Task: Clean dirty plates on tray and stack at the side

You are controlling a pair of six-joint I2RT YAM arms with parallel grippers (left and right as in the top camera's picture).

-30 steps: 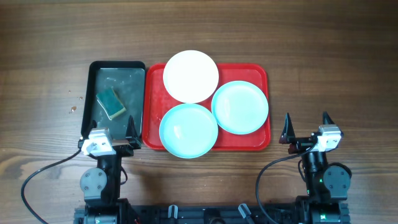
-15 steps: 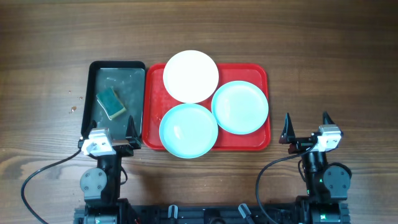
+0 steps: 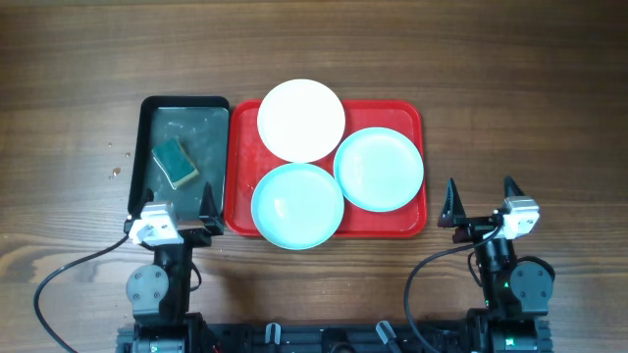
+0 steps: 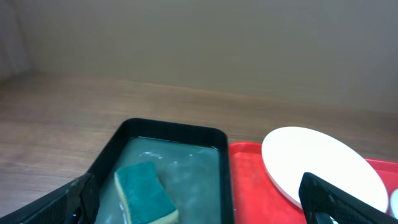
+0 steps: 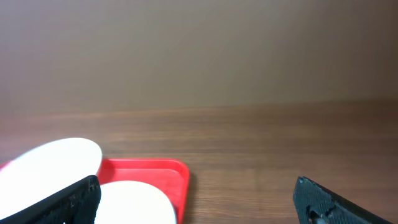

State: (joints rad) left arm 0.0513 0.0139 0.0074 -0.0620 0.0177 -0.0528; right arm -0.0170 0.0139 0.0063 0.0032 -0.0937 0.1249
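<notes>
Overhead: plates (image 3: pixel 379 169) near right end effector (image 3: pixel 480 194).

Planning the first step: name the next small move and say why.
Probably send the left gripper forward over the green sponge in the black tray. Both it and the right gripper are open and empty, and the plates lie on the red tray.

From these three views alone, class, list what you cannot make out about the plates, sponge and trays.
Overhead: any dirt on the plates is too small to see.
Left wrist: the sponge is cut off by the bottom edge.
Right wrist: the nearer plate is cut off by the bottom edge.
</notes>
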